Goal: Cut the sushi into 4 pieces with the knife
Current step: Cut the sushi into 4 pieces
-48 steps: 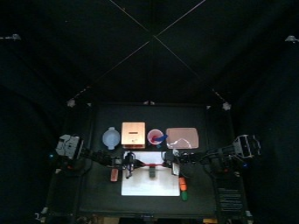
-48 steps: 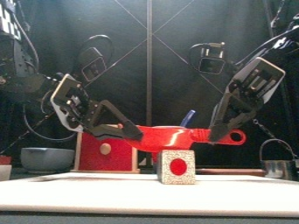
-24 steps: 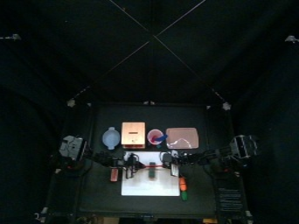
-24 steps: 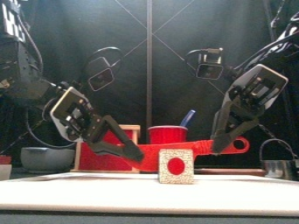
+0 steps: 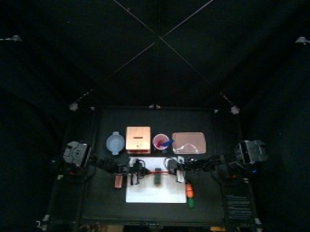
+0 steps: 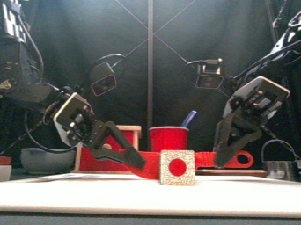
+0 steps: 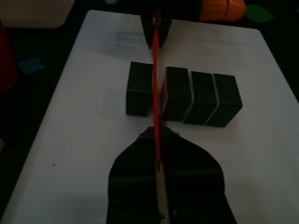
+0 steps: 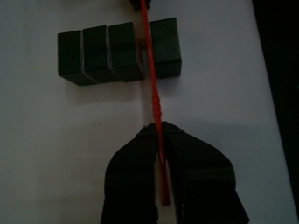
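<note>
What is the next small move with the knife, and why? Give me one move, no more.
Probably press the red knife straight down to the white cutting board. The left gripper and right gripper are both shut on it, and its blade lies in the seam between the end block and the other three of the sushi roll, where only a narrow gap shows.
</note>
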Tool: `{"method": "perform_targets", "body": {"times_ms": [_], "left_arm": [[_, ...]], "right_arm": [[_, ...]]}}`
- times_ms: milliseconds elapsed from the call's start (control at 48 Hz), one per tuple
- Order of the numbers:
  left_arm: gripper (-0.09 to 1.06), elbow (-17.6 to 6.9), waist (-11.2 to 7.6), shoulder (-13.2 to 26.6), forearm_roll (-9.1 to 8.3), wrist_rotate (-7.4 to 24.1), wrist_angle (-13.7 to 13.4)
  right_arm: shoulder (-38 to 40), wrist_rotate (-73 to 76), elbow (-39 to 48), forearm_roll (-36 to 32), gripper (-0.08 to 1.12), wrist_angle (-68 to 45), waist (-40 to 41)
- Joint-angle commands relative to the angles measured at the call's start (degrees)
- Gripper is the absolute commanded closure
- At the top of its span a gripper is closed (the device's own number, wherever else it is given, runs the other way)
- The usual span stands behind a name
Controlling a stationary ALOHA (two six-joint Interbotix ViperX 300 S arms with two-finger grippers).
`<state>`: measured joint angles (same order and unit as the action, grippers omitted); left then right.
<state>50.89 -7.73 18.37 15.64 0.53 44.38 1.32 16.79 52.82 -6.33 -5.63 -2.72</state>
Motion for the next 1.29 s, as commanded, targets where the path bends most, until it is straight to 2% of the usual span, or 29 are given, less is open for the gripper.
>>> {"method": "perform_targets", "body": {"times_ms": [21,167,333,479,562,667,833,958,1125,1292], "left_arm": [[0.72,-0.88,1.05,0.26,1.14,0.00,-0.44],[0.72,-0.88,2.81,0.00,0.97,0.26,-0.44],[0.72,-0.62,5.45,-1.05,0.70,2.55,-0.88],[0.72,-0.53,5.80,-3.16,0.70,5.01,-1.14],[0.72,-0.35,5.80,-5.01,0.70,5.27,-1.67],[0.72,-0.18,5.10,-7.65,0.35,5.27,-2.46],[0.72,0.70,1.85,-12.83,-0.97,5.27,-3.34],[0.72,1.49,-0.44,-14.94,-1.23,5.19,-3.34],[0.72,2.02,-2.55,-14.77,-0.97,4.75,-3.34],[0.72,1.76,-3.16,-12.74,0.35,4.66,-3.34]], "right_arm": [[-0.79,0.18,-1.58,0.79,0.94,0.00,0.26],[-0.79,0.09,-1.58,0.79,0.94,0.97,1.67],[0.88,-0.26,-1.58,0.18,0.94,2.64,4.13],[2.99,0.00,-1.67,-0.62,0.94,3.96,4.22],[4.57,0.09,-1.85,-0.62,0.94,4.22,4.04],[7.21,0.09,-1.93,-0.62,0.94,4.39,2.90],[10.81,0.09,-1.93,-0.44,0.94,4.22,0.44],[11.69,0.09,-1.93,0.00,0.94,4.04,-2.37],[10.81,0.18,-1.67,0.97,0.94,3.34,-5.01],[9.32,0.18,-1.58,2.20,0.94,2.55,-5.45]]}}
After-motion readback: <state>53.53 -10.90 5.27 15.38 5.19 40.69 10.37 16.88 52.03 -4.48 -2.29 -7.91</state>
